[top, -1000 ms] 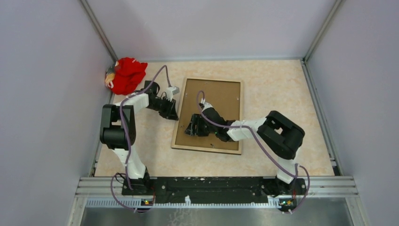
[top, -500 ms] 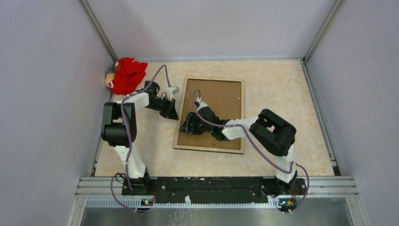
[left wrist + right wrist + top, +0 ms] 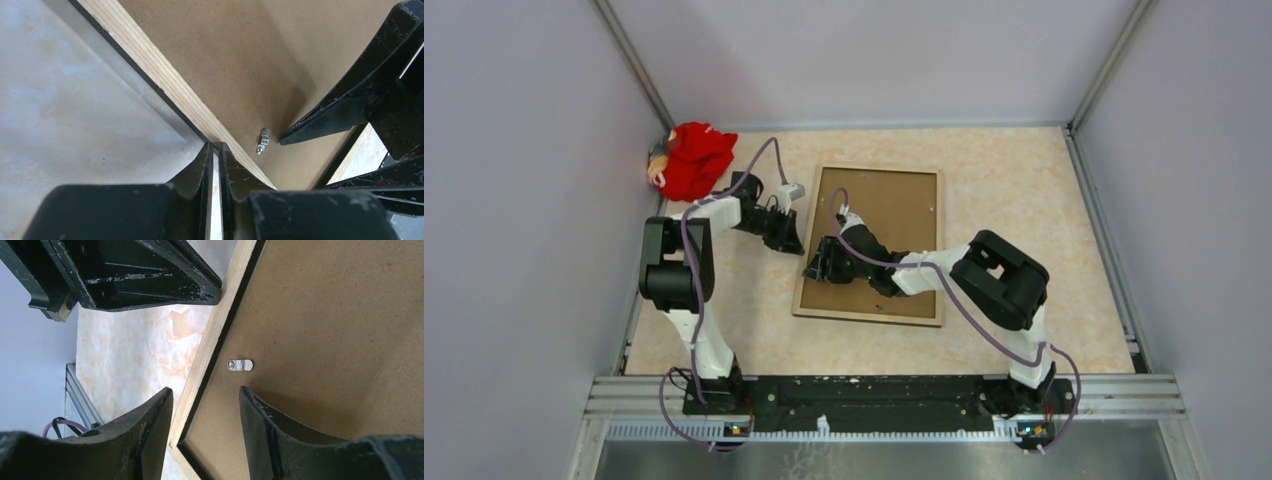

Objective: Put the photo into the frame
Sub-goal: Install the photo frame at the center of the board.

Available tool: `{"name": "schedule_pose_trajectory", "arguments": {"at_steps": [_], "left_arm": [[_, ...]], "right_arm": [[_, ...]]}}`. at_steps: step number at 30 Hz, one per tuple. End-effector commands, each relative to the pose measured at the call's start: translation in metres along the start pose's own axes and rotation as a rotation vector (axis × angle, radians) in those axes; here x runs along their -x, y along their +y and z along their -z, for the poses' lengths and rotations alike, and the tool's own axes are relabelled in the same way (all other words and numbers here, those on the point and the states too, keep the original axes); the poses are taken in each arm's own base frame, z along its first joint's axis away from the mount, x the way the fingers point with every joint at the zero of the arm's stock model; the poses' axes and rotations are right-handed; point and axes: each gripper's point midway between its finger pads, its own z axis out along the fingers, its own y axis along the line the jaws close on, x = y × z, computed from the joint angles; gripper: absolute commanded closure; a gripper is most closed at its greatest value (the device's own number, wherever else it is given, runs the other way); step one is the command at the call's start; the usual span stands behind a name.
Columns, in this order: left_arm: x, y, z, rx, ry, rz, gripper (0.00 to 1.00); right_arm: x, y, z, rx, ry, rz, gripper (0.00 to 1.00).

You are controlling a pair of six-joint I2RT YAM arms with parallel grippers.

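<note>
Showing one frame point(image 3: 869, 316), two grippers point(image 3: 214, 147) point(image 3: 205, 390)

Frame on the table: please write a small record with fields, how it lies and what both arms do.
frame: lies back up on the table, tan wood rail showing
backing board: sits inside the frame
turn clip: on the board near left rail
left gripper: fingers almost together, tips at rail's outer edge
right gripper: fingers open, one either side of same rail
photo: not visible

Overhead plus close wrist cameras share the frame point(image 3: 160, 80).
</note>
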Motion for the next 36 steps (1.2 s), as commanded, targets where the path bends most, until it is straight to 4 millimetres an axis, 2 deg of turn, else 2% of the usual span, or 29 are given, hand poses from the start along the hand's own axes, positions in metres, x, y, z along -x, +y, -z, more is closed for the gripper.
{"name": "schedule_pose_trajectory", "arguments": {"at_steps": [1, 13, 23, 36], "left_arm": [[-0.003, 0.003, -0.002, -0.001, 0.011, -0.009, 0.87], [-0.003, 0.004, -0.002, 0.002, 0.017, -0.009, 0.88], [-0.002, 0.003, -0.001, -0.002, 0.017, -0.013, 0.88], [-0.002, 0.003, -0.001, -0.004, 0.019, -0.015, 0.89]], "right_arm": [[0.014, 0.002, -0.008, -0.001, -0.041, 0.015, 0.48], [0.016, -0.001, -0.015, -0.002, -0.036, 0.009, 0.50], [0.027, -0.007, -0.016, -0.010, -0.057, 0.012, 0.51], [0.020, -0.004, -0.024, 0.025, -0.023, 0.001, 0.53]]}}
